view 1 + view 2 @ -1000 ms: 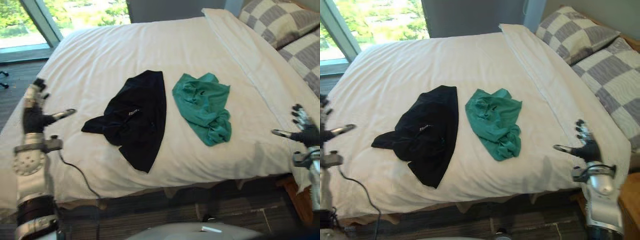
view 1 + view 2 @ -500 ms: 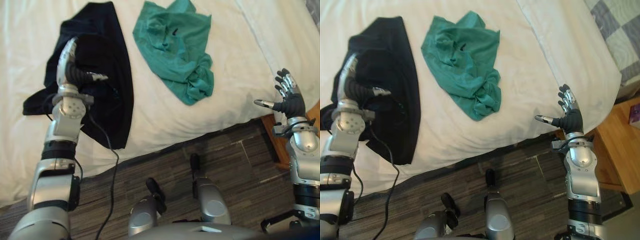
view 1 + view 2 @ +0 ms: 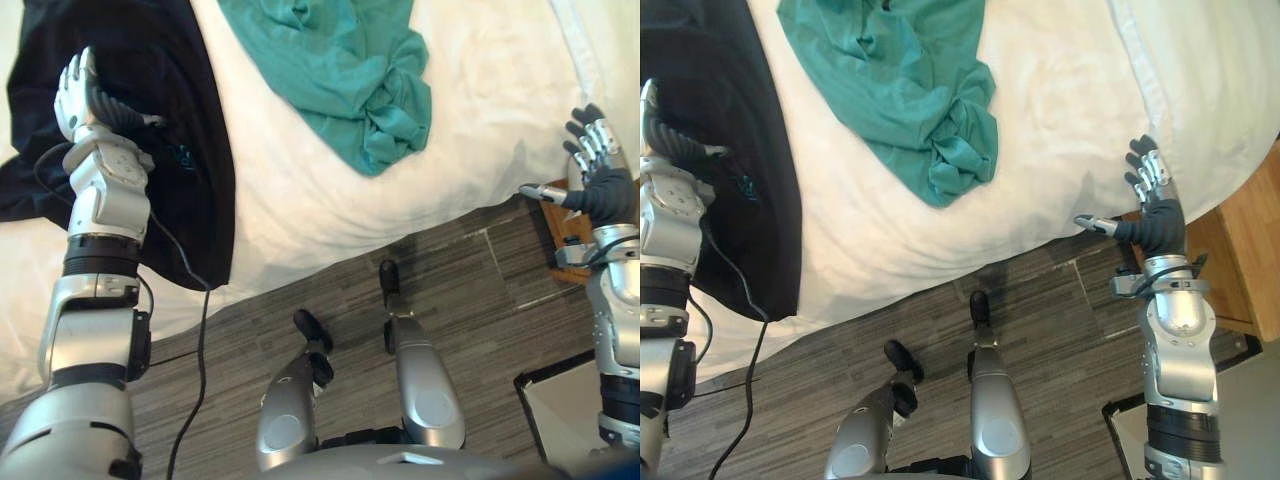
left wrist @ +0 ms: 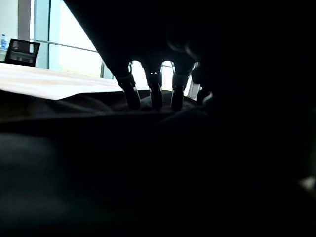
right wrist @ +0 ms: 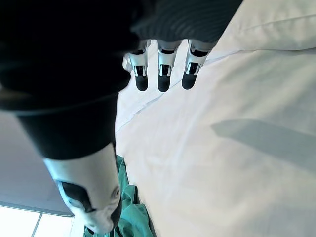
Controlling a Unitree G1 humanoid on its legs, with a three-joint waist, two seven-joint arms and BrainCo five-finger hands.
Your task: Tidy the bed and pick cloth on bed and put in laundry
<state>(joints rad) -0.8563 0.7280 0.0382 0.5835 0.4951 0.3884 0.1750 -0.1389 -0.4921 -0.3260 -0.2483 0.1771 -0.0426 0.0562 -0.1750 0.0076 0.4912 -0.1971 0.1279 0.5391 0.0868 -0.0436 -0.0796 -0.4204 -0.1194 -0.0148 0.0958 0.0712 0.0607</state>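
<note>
Head camera had tipped further down, so the whole scene slid up the frame. Both cloths lay where they had been, and the left hand (image 3: pixel 88 100) had swung in from the bed's side to sit over the black cloth (image 3: pixel 195 100). Its fingers (image 4: pixel 155 94) were straight, tips down on the dark fabric with the thumb out to the side, nothing gripped yet. Right hand (image 3: pixel 1155 220) was wide and empty, off the near corner of the bed (image 3: pixel 480 130), next to a wooden stand (image 3: pixel 1240 240). Step in hand, I'd judge, was grabbing the black cloth: press the tips in, rake a fold toward the palm, close the thumb against it, and take only the garment, not the white sheet under it; lift straight up so the trailing end clears. Count: two cloths on the bed, one black and one green (image 3: pixel 340 70), side by side with a narrow gap between them; two hands, neither holding anything.
</note>
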